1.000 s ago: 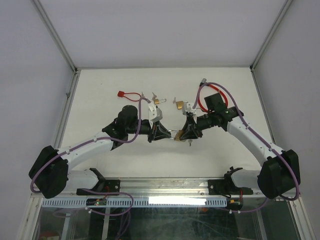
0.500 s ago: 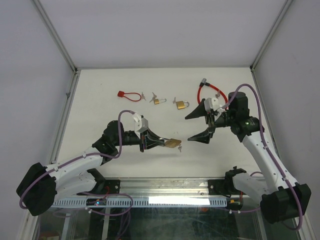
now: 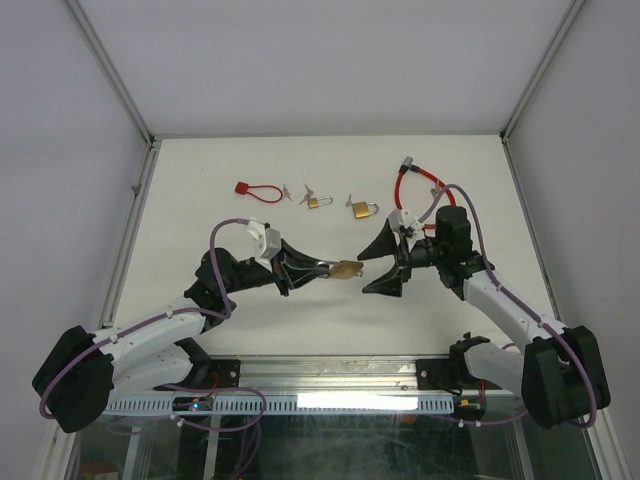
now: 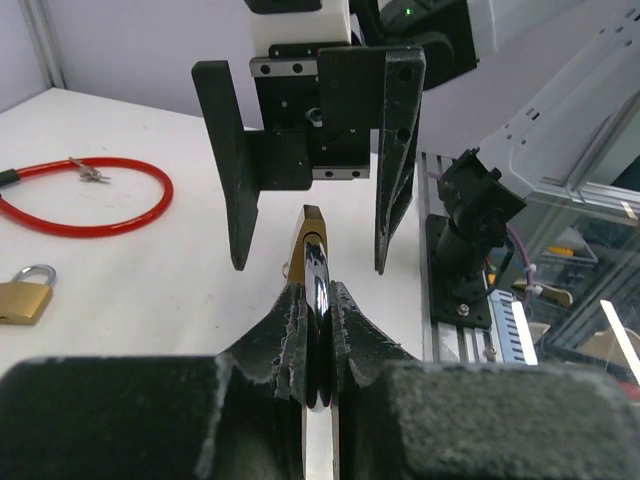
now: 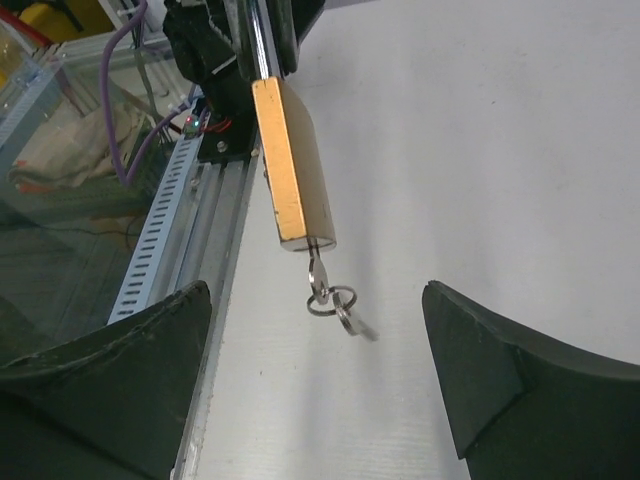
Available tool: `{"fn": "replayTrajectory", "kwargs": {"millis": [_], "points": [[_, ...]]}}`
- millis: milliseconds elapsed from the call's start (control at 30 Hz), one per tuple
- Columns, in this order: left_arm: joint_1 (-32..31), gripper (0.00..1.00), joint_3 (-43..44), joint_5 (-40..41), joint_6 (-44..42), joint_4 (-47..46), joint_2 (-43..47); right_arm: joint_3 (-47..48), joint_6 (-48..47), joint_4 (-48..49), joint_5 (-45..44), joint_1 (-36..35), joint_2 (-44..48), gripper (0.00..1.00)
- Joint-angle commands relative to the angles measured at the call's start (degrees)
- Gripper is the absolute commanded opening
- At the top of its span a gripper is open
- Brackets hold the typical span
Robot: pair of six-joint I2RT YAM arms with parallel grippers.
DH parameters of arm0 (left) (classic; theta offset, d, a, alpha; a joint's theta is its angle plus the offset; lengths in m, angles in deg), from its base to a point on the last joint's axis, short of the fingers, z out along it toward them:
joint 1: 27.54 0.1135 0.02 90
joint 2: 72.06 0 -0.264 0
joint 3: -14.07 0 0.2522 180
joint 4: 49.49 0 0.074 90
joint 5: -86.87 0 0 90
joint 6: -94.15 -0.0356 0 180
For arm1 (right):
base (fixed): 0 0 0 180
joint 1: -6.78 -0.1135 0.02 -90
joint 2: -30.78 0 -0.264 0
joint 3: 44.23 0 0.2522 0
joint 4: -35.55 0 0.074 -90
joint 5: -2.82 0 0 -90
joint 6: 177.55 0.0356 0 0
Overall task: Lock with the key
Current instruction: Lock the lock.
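While the left hand (image 3: pixel 318 268) clamps the brass padlock (image 5: pixel 290 160) aloft at the middle of the top view, the right hand (image 3: pixel 364 273) gapes empty just right of it. The key (image 5: pixel 316 268) sits in the lock's lower end, ring dangling above the counter (image 3: pixel 200 230). The step looks like taking the key. Next, the right hand must pinch its small head squarely and turn.

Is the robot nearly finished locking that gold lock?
About halfway. Done: the left end effector grips the brass padlock above the table, with the key already in its keyhole. In hand: the right end effector is open, facing the key. Left: grip and turn the key. Whether the padlock has clicked shut is hidden.
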Motion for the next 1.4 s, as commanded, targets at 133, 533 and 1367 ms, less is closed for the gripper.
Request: {"fn": "replayTrajectory", "kwargs": {"millis": [133,533,1367], "points": [[-0.4,0.0,2.2,2.5,4.1,-16.1,0.0,-5.8,25.7,43.2,-5.6,-5.7,-1.2,0.87],[-0.4,0.0,2.3,1.5,8.1,-21.5,-1.4,-6.3,35.5,56.5,-6.4,-7.9,-4.6,0.5],[-2.5,0.0,3.8,0.7,10.4,-30.2,-11.4,-1.5,41.8,48.5,-6.0,-8.3,-2.9,0.0]]}}
